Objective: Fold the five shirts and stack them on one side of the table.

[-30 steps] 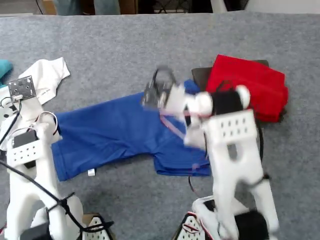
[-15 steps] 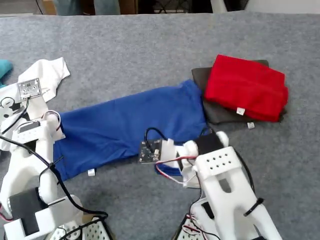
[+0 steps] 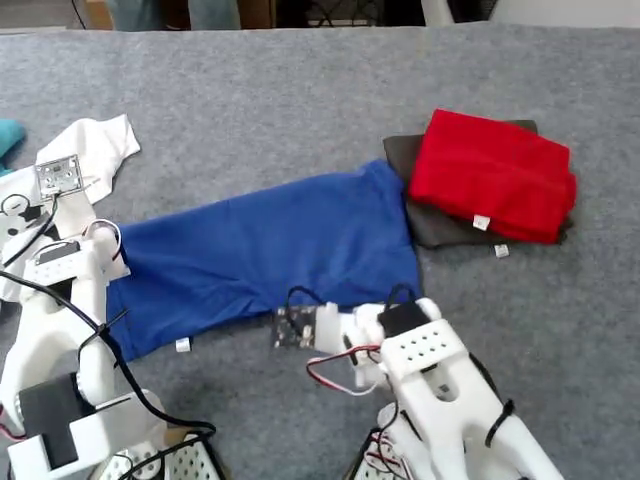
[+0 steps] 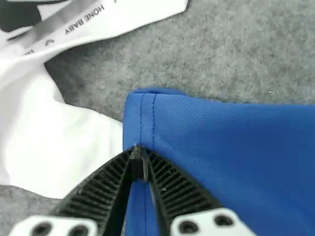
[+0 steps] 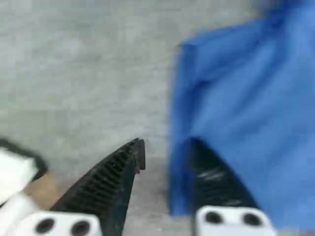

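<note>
Right gripper has pulled back to the blue shirt's near hem, jaws apart.
Left gripper clenched on shirt corner, at the table's left; red shirt's white tag unreadable.

- A white band on the white shirt carries dark capital lettering, a brand mark.
- Small tags on the red shirt and blue shirt: too small to read.
</note>
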You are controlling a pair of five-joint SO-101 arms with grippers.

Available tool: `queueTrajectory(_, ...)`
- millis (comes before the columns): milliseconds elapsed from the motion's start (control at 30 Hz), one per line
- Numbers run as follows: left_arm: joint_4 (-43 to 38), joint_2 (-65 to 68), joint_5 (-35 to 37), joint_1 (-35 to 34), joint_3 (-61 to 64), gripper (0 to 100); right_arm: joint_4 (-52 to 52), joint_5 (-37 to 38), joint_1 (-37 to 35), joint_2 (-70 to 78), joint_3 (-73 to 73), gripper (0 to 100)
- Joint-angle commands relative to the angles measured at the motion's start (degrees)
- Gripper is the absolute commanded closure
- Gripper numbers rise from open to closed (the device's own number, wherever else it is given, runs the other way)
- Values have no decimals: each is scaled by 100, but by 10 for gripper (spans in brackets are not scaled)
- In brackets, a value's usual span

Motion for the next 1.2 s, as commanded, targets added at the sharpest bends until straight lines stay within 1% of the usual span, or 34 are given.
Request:
queueTrajectory(0, 44, -26, -18, -40, -268, 971, -325, -9, 369, 13, 136, 972)
queueTrajectory(67, 44, -26, -18, -40, -268, 971, -589, -9, 554, 13, 136, 964)
queueTrajectory(133, 44, -26, -18, -40, -268, 971, -809, -9, 633, 13, 110, 980)
queueTrajectory(200, 44, -26, -18, -40, -268, 971, -756, -9, 642, 13, -48, 983)
queueTrajectory(367, 44, -26, -18, -40, -268, 971, -44, -9, 642, 13, -831, 983)
queueTrajectory(533, 44, -26, -18, -40, -268, 971, 844, 9, 615, 180, -2000, 983)
queueTrajectory(633, 35, -26, -18, -40, -268, 971, 1143, 9, 615, 760, -2703, 984)
queueTrajectory(733, 35, -18, -18, -40, -268, 971, 1222, 132, 607, 1569, -3020, 984)
queueTrajectory(833, 18, -9, -18, -40, -268, 971, 1213, 378, 598, 2088, -2976, 984)
queueTrajectory(933, 18, -9, -18, -40, -268, 971, 1196, 607, 598, 1982, -2686, 973)
queueTrajectory(1100, 18, -9, -18, -40, -268, 971, 809, 888, 571, 1156, -1754, 801)
queueTrajectory(1167, 9, -9, -18, -40, -268, 971, 703, 905, 396, 945, -1358, 792)
